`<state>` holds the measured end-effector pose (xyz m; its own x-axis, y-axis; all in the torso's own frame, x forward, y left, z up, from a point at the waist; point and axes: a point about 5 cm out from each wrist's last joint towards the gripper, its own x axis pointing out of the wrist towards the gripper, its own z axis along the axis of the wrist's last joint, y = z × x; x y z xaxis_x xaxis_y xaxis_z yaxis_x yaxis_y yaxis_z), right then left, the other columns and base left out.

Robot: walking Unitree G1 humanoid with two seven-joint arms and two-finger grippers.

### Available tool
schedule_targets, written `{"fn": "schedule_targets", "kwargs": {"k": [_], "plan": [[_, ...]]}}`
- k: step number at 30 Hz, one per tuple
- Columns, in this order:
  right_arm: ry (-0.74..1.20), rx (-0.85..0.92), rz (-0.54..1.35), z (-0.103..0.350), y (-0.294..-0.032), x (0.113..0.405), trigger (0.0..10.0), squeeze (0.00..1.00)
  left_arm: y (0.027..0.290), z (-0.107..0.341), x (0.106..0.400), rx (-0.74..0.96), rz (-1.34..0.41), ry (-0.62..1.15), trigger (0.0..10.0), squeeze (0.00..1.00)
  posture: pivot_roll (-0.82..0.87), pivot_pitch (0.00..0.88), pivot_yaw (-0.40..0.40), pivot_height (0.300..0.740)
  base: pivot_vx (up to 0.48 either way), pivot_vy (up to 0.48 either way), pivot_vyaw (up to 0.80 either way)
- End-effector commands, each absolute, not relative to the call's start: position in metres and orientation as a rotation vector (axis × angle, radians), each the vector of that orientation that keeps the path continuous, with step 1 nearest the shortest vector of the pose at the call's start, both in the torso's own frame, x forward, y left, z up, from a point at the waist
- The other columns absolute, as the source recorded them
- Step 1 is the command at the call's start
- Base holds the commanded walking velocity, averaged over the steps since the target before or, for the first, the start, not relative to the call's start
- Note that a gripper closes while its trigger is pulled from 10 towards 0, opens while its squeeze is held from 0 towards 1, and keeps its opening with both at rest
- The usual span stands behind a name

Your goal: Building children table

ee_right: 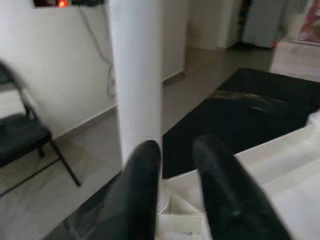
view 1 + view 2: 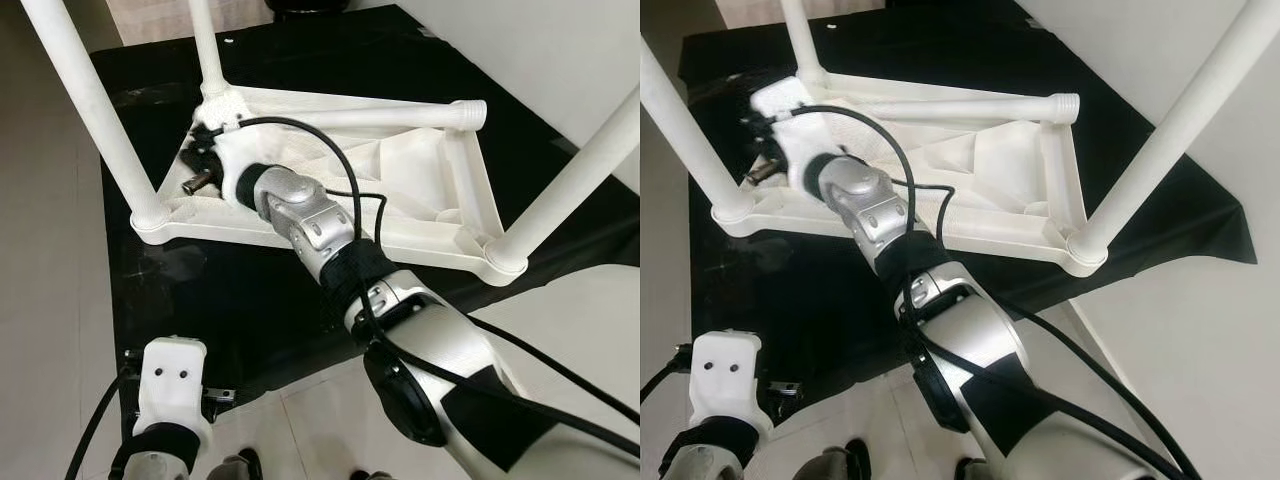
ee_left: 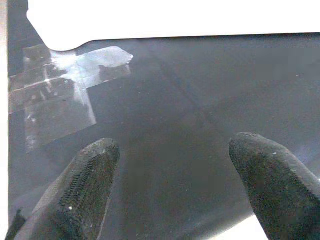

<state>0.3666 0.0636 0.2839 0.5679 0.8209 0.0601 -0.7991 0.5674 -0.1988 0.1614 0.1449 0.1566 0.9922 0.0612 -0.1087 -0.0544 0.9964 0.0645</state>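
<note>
A white children's table [image 2: 330, 235] lies upside down on a black mat [image 2: 250, 300]. Three white legs stand up from its corners: a near-left leg [image 2: 90, 100], a far leg [image 2: 205, 50] and a right leg [image 2: 580, 170]. The round end at the far-right corner [image 2: 468, 113] is the threaded end of a fourth leg lying in the frame. My right arm reaches across the frame, and its gripper [image 2: 200, 165] is low at the far-left corner. In the right wrist view its gripper [image 1: 177, 150] is open a little with nothing inside, just beside a leg [image 1: 135, 75]. My left gripper [image 3: 172, 145] hangs open over the mat's near edge.
Clear tape [image 3: 55, 95] is stuck on the mat's surface. A white wall [image 2: 560, 50] runs close along the right. A dark folding chair [image 1: 20, 135] stands by a wall beyond the table. The table top's ribbed white underside shows inside the frame.
</note>
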Motion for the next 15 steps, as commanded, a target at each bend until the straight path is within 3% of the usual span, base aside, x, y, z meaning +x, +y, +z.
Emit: {"fn": "schedule_targets", "kwargs": {"k": [1, 2, 3, 4, 5, 6, 7, 8, 9, 11, 15], "plan": [[-0.109, -0.258, 1.023, 0.268, 0.040, 0.374, 10.0, 1.00, 0.142, 0.152, 0.160, 0.056, 0.028, 0.144, 10.0, 0.00, 0.11, 0.223, -0.087, 0.740, 0.000, 0.000, 0.00], [-0.071, -0.325, 1.064, 0.260, 0.021, 0.379, 10.0, 1.00, 0.140, 0.151, 0.161, 0.053, 0.001, 0.144, 10.0, 0.00, 0.11, 0.223, -0.087, 0.740, 0.000, 0.000, 0.00], [-0.071, -0.325, 1.064, 0.260, 0.021, 0.379, 10.0, 1.00, 0.140, 0.151, 0.161, 0.053, 0.001, 0.144, 10.0, 0.00, 0.11, 0.223, -0.087, 0.740, 0.000, 0.000, 0.00], [-0.014, -0.424, 1.121, 0.249, -0.005, 0.382, 10.0, 1.00, 0.137, 0.151, 0.161, 0.051, -0.031, 0.144, 10.0, 0.00, 0.10, 0.220, -0.087, 0.740, 0.000, 0.000, 0.00], [-0.014, -0.424, 1.121, 0.249, -0.005, 0.382, 10.0, 1.00, 0.137, 0.151, 0.161, 0.051, -0.031, 0.144, 10.0, 0.00, 0.10, 0.220, -0.087, 0.740, 0.000, 0.000, 0.00], [0.066, -0.502, 1.167, 0.238, -0.035, 0.384, 10.0, 1.00, 0.136, 0.151, 0.162, 0.051, -0.059, 0.143, 10.0, 0.00, 0.09, 0.214, -0.081, 0.740, 0.000, 0.000, 0.00], [0.066, -0.502, 1.167, 0.238, -0.035, 0.384, 10.0, 1.00, 0.136, 0.151, 0.162, 0.051, -0.059, 0.143, 10.0, 0.00, 0.09, 0.214, -0.081, 0.740, 0.000, 0.000, 0.00], [0.122, -0.550, 1.189, 0.232, -0.057, 0.385, 10.0, 1.00, 0.135, 0.150, 0.163, 0.049, -0.074, 0.142, 10.0, 0.00, 0.08, 0.212, -0.080, 0.740, 0.000, 0.000, 0.00], [0.122, -0.550, 1.189, 0.232, -0.057, 0.385, 10.0, 1.00, 0.135, 0.150, 0.163, 0.049, -0.074, 0.142, 10.0, 0.00, 0.08, 0.212, -0.080, 0.740, 0.000, 0.000, 0.00], [0.199, -0.598, 1.188, 0.225, -0.093, 0.385, 10.0, 1.00, 0.134, 0.150, 0.166, 0.052, -0.098, 0.138, 10.0, 0.00, 0.05, 0.202, -0.083, 0.740, 0.000, 0.000, 0.00], [0.256, -0.590, 1.165, 0.221, -0.120, 0.382, 10.0, 1.00, 0.133, 0.149, 0.168, 0.053, -0.107, 0.134, 10.0, 0.00, 0.03, 0.189, -0.080, 0.740, 0.000, 0.000, 0.00]]}}
